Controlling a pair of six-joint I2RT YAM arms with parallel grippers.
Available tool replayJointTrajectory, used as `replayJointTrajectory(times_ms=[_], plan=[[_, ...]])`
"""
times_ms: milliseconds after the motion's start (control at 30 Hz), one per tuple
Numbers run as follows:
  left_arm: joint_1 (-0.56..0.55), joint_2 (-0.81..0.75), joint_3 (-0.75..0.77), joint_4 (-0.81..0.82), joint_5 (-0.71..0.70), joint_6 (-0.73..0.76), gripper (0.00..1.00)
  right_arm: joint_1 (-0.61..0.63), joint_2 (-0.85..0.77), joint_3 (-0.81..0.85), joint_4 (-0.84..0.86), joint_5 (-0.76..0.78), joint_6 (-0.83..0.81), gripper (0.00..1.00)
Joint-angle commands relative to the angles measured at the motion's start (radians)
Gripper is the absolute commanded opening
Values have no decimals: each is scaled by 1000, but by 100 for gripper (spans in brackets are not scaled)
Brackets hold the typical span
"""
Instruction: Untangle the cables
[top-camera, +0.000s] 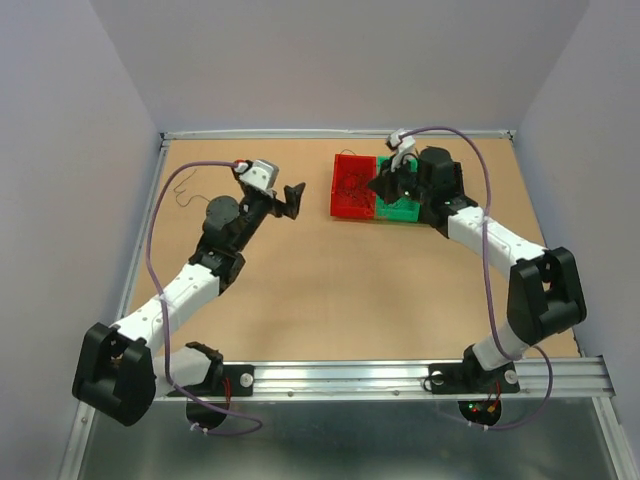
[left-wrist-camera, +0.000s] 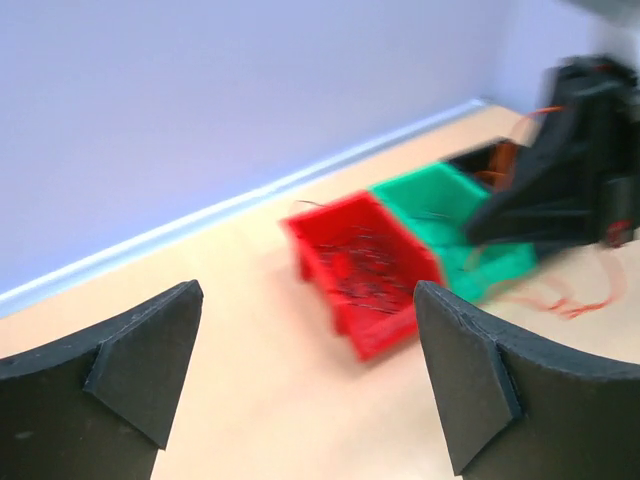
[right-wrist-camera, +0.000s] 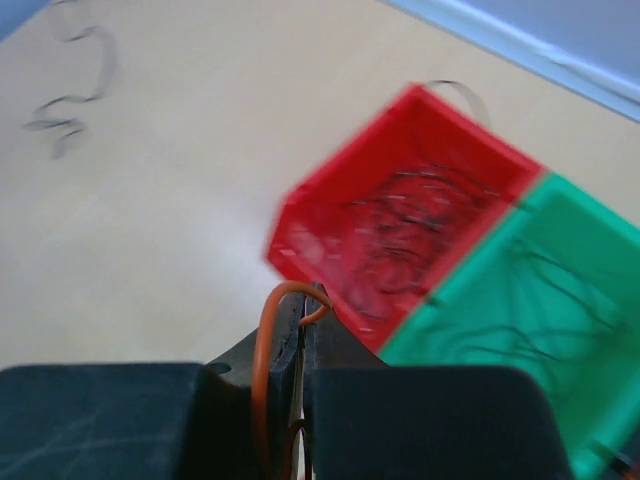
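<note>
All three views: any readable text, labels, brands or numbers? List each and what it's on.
No readable text in any view.
red bin: no label or print shows; blurred in both wrist views.
green bin: none shows.
left gripper: plain black, open, no marking.
right gripper: plain black, shut on an orange cable, no marking.
</note>
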Motion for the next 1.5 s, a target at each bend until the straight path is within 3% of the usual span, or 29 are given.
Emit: replayJointTrajectory(times_ms=[0, 200, 467, 700, 767, 800, 833, 900, 1000, 1033, 1233, 1467], plan=[[73, -55, 73, -125, -228, 128, 99, -125, 16, 78, 37, 279, 22, 0], [159, -47, 84, -254, -348, 211, 99, -354, 183, 147, 18, 291, 80, 1], [174, -9, 79, -305, -423, 265, 99, -375, 346, 233, 20, 448, -16, 1], [214, 49, 73, -356, -486, 277, 99, -377, 406, 233, 17, 483, -76, 4], [249, 90, 85, -388, -480, 263, 99, -375, 397, 230, 17, 520, -82, 16], [260, 91, 90, -400, -475, 255, 99, -377, 386, 230, 17, 529, -84, 18], [272, 117, 100, -409, -469, 252, 99, -375, 375, 223, 17, 534, -90, 36], [303, 152, 110, -428, -457, 248, 99, -375, 332, 215, 18, 546, -90, 54], [332, 189, 134, -455, -443, 243, 99, -377, 280, 201, 18, 569, -98, 64], [337, 196, 143, -461, -442, 242, 99, -375, 269, 198, 18, 574, -105, 74], [367, 232, 163, -491, -440, 237, 99, -377, 196, 166, 18, 534, -93, 88], [415, 321, 214, -547, -408, 223, 98, -377, 107, 117, 17, 433, -70, 95]])
